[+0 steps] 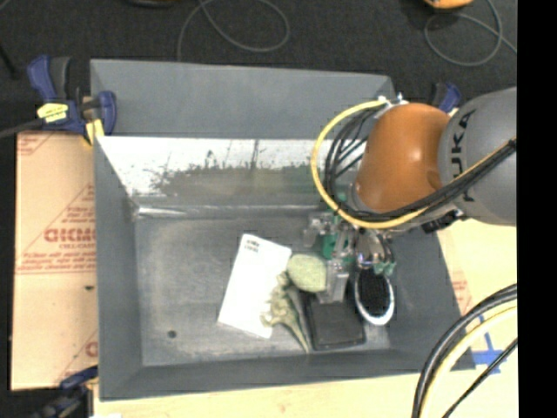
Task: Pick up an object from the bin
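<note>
Grey bin (174, 277), white card (252, 286), pale green ball (306, 273), black brush (374, 296) rimmed white, black block (335, 327)

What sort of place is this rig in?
Probably a robot lab's bin-picking cell: grey metal bin of loose oddments, gripper over a pale green lump beside a white card, cables strewn outside.

One camera above me, slightly off to one side, looking down into the grey bin (174, 286), my arm (487, 155) entering right
</note>
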### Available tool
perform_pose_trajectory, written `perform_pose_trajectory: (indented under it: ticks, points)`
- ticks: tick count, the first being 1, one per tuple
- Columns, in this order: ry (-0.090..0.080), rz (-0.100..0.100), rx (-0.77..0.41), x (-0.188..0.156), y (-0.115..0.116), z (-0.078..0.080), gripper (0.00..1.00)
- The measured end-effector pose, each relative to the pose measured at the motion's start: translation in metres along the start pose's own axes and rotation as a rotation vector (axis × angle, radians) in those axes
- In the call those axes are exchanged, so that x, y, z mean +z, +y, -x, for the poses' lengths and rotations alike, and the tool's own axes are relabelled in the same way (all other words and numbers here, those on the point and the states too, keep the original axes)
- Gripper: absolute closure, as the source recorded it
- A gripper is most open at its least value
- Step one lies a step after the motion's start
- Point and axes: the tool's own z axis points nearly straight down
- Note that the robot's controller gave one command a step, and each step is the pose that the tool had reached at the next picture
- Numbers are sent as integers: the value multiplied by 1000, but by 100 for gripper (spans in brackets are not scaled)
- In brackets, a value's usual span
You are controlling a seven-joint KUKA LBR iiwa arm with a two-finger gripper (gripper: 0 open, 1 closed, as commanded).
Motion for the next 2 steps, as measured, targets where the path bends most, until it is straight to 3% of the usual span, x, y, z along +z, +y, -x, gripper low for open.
perform_pose_trajectory:
  ticks: [1,2]
  points:
    - [-5,0,43,30,-23,18,0]
    - [-6,1,329,72,-23,12,0]
